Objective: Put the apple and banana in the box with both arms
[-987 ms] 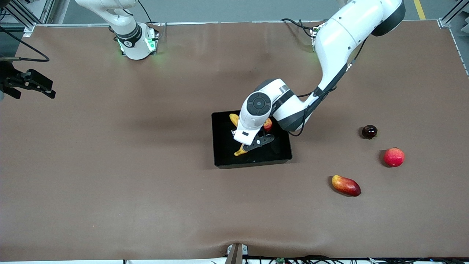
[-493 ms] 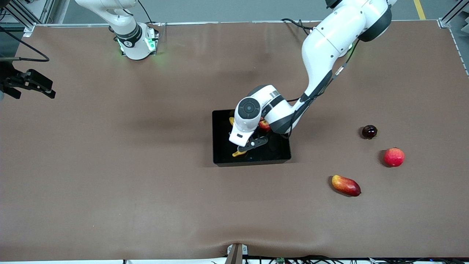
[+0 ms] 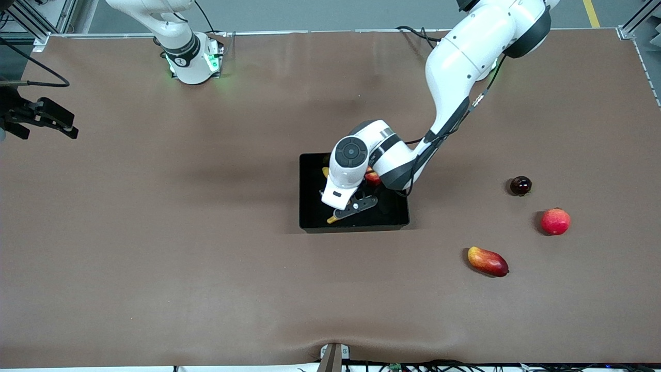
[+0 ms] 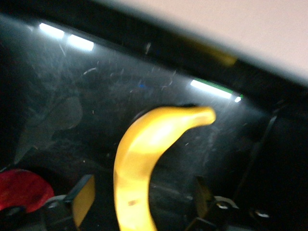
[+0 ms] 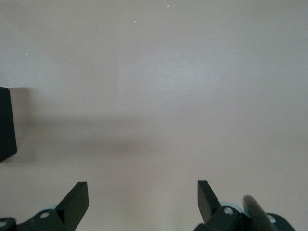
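While the left gripper (image 4: 142,202) stands wide with the light, smooth, bruisable banana (image 4: 144,154) loose between its jaws in the box (image 3: 310,196), mid-body suits regrasping; the right gripper (image 5: 142,199) waits, spread and empty.

table (image 3: 206,258) | box (image 3: 308,206) | mango (image 3: 487,261) | pink-red fruit (image 3: 555,221) | dark fruit (image 3: 520,185)

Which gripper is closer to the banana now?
Left. The left gripper is down in the box with its fingers either side of the banana; the right gripper waits at the table's right-arm end.

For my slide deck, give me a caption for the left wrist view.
Left gripper open around the banana inside the black box, apple beside it.
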Available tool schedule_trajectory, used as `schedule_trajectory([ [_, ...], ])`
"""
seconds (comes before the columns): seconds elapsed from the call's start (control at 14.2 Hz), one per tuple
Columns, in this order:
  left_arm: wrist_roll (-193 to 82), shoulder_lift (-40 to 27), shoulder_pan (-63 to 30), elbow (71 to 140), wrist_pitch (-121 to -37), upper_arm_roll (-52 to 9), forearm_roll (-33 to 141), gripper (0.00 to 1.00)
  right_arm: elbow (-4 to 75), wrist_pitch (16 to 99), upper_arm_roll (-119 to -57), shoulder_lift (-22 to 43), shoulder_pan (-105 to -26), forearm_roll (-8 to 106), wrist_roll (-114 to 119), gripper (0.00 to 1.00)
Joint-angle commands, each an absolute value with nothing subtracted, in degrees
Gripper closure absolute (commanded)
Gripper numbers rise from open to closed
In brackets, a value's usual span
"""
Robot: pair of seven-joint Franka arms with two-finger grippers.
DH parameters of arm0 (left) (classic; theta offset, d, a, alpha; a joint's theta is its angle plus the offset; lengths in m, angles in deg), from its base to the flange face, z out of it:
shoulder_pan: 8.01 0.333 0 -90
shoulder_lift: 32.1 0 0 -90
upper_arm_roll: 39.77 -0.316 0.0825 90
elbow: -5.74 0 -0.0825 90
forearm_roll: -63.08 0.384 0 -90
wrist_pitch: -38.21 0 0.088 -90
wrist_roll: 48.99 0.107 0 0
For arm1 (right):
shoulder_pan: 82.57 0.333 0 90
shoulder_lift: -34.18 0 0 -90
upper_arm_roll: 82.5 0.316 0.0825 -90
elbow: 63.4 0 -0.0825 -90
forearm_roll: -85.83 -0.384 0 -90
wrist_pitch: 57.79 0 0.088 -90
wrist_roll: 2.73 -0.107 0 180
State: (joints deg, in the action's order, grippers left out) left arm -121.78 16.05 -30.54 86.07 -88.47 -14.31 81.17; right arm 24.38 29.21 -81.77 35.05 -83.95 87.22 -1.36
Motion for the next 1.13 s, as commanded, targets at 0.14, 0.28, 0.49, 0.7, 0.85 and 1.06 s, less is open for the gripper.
schedule_trajectory([
  [0.14,-119.8,5.5,-24.8,87.0,-82.9,-14.1,82.0,0.00,24.0,29.1,-81.4,34.9,-84.1,88.5,-2.3,0.00],
  [0.28,-116.9,2.3,-22.7,87.0,-77.9,-14.0,81.8,0.00,24.0,29.2,-81.4,34.9,-84.0,88.5,-2.3,0.00],
  [0.49,-109.4,-1.7,-18.3,87.0,-71.8,-13.8,81.7,0.00,24.0,29.2,-81.4,34.9,-83.9,88.5,-2.3,0.00],
  [0.7,-103.7,-5.1,-14.2,87.1,-67.6,-13.8,81.6,0.00,24.0,29.2,-81.4,34.9,-83.9,88.5,-2.3,0.00],
  [0.85,-98.2,-7.7,-11.0,87.2,-65.8,-13.8,81.5,0.00,24.0,29.2,-81.4,34.9,-83.9,88.5,-2.3,0.00],
  [1.06,-88.9,-10.7,-6.2,87.2,-62.6,-13.8,79.4,0.00,24.0,29.2,-81.4,34.9,-83.9,88.5,-2.3,0.00],
])
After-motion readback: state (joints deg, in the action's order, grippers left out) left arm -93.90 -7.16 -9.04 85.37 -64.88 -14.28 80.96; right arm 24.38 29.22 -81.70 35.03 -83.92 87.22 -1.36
